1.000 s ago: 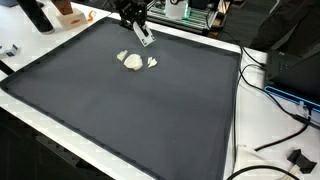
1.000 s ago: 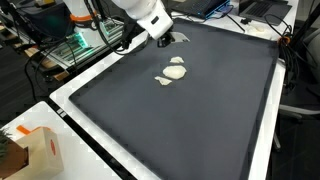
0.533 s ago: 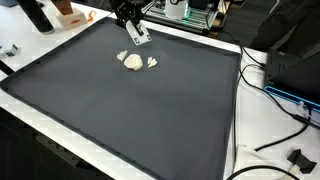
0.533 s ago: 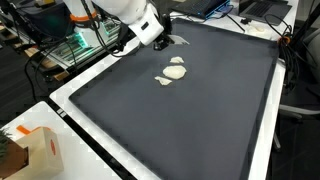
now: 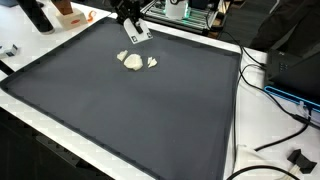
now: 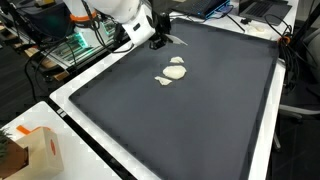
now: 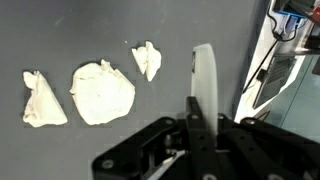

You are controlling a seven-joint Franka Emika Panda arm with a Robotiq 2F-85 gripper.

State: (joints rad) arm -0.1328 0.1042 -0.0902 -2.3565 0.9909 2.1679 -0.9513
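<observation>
Your gripper (image 5: 131,22) hovers over the mat's (image 5: 150,120) far edge, jaws apparently pinched shut on a white strip (image 7: 205,80). White lumps (image 7: 102,93) lie just nearer; a loose grip could drop the strip onto them.

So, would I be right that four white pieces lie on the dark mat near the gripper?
Not quite: the wrist view shows three white pieces, not four. They do lie on the dark mat near the gripper.
</observation>
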